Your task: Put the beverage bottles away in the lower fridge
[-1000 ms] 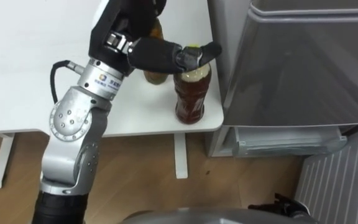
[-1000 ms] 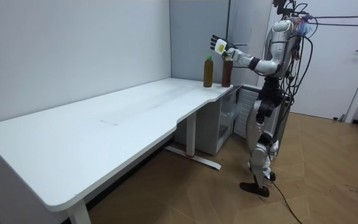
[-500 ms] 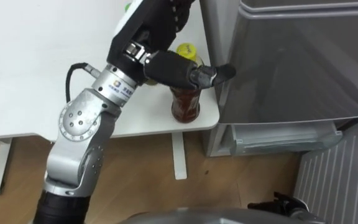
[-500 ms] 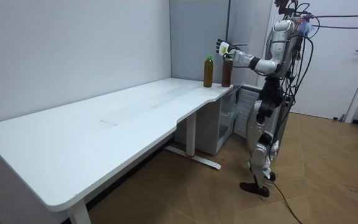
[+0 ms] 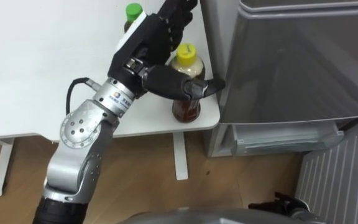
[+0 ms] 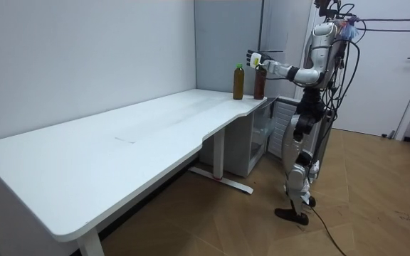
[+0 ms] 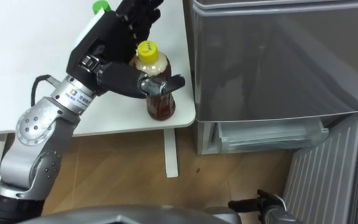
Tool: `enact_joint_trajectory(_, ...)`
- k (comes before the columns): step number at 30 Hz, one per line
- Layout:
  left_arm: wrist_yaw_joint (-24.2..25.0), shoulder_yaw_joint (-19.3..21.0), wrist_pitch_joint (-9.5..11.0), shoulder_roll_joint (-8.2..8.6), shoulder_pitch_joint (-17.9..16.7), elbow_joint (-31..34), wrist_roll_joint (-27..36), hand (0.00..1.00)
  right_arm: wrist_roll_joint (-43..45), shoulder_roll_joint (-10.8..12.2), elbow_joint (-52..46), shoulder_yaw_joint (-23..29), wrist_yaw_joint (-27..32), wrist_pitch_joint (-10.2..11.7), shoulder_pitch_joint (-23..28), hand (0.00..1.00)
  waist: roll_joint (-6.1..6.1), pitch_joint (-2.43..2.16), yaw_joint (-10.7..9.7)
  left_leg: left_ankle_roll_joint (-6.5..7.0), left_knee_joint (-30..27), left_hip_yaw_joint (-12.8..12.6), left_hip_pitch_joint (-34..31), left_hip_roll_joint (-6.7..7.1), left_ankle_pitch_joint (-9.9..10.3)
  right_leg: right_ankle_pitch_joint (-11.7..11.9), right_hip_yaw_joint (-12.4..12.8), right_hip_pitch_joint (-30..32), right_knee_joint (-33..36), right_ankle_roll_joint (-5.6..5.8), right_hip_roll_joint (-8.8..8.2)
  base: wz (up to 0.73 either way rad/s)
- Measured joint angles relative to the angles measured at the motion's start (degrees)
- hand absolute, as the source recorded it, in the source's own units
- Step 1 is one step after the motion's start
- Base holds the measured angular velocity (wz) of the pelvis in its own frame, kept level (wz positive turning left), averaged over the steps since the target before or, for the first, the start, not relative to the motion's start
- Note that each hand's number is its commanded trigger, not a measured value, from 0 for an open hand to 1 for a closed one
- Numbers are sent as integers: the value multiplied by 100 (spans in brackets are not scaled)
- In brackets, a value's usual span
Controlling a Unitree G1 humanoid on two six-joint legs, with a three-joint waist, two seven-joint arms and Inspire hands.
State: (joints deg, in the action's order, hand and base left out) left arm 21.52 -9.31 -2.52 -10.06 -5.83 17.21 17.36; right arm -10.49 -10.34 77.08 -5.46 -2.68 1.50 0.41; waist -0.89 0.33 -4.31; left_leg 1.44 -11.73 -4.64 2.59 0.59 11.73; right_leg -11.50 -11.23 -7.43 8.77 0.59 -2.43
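Two drink bottles stand at the right corner of the white table [image 5: 36, 68]. The nearer one is a brown tea bottle with a yellow cap [image 5: 186, 109] [image 7: 160, 106] [image 6: 260, 83]. Behind it stands a lighter bottle with a green cap [image 5: 133, 12] [image 6: 238, 81]. My left hand [image 5: 151, 45] [image 7: 107, 38] [image 6: 253, 56] is open at the yellow-capped bottle. Its straight fingers reach past the bottle's left side, and the thumb lies across the bottle's front. No finger is curled round the bottle.
The grey fridge [image 5: 291, 62] stands right beside the table's right edge. Its lower compartment [image 5: 284, 138] is open, with the ribbed door [image 5: 337, 180] swung out at the lower right. I stand on the wooden floor [image 6: 361, 213] before the fridge and the table corner.
My left hand has come down from above the bottles to the yellow-capped bottle. Its thumb, before over the cap, now crosses the bottle's body. Both bottles stay in place.
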Motion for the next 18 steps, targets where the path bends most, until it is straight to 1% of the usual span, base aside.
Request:
enact_joint_trajectory(4, -1, 8, 0, -10, 0, -98, 0, 0, 0, -41, -17, -1, 3, 32, 21, 0, -38, 13, 3, 0, 6, 0, 0, 5, 0, 0, 0, 8, 0, 0, 1, 0)
enact_joint_trajectory(9, 3, 20, 0, -7, -4, -144, -4, 0, 4, -41, -19, 0, -1, 29, 21, 0, -29, 19, 28, -1, 14, -6, 5, 14, -1, 0, 6, 7, -3, 0, 6, 0)
enact_joint_trajectory(14, -2, 55, 0, -12, -14, -145, -4, 0, 7, -36, -118, 10, -5, 23, 91, 0, 20, 46, 45, -1, 14, -4, 4, 13, -1, 0, 8, 27, -6, 0, 5, 0)
enact_joint_trajectory(18, -4, 79, 0, -13, -15, -152, -4, 0, 14, -32, -118, 11, -5, 19, 108, 0, 62, 33, 48, -1, 12, -3, 4, 13, -1, 0, 7, 35, -6, 0, 6, 0)
